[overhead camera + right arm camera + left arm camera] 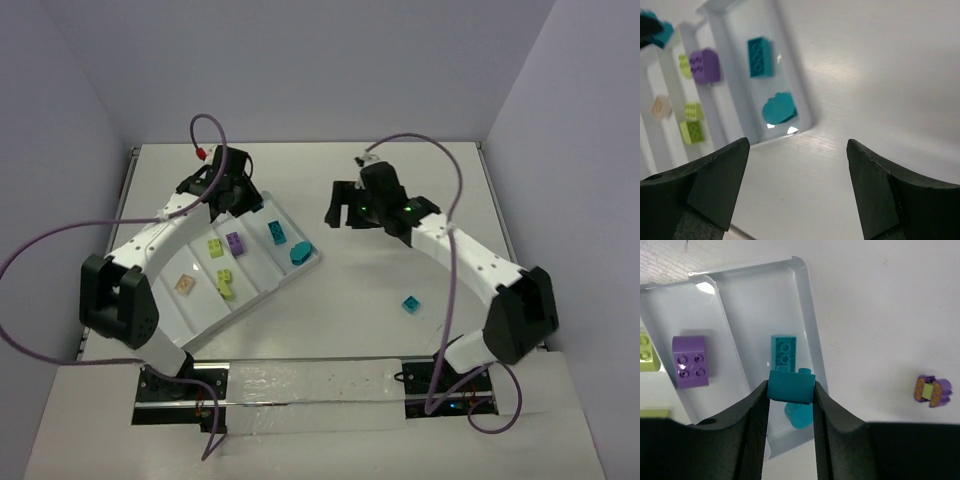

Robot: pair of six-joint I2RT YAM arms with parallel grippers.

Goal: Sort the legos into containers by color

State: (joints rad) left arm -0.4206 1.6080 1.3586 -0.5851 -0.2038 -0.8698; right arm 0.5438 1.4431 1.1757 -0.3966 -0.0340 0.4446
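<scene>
My left gripper [791, 388] is shut on a teal lego brick [791, 384] and holds it above the teal compartment of the white tray [807, 315]. Below it lie a teal brick [784, 352] and a rounded teal piece [799, 416]. The neighbouring compartment holds a purple lego [690, 361]. From above, the left gripper [240, 203] hovers at the tray's [312, 262] far end. My right gripper [797, 150] is open and holds nothing, over bare table just off the tray's corner [807, 117]. Another teal lego [410, 303] lies loose on the table.
Lime pieces [225, 283] and a beige one [184, 284] sit in the tray's other compartments. A small purple and yellow piece [932, 390] rests on the table to the right of the tray. Grey walls close in the table's left, far and right sides.
</scene>
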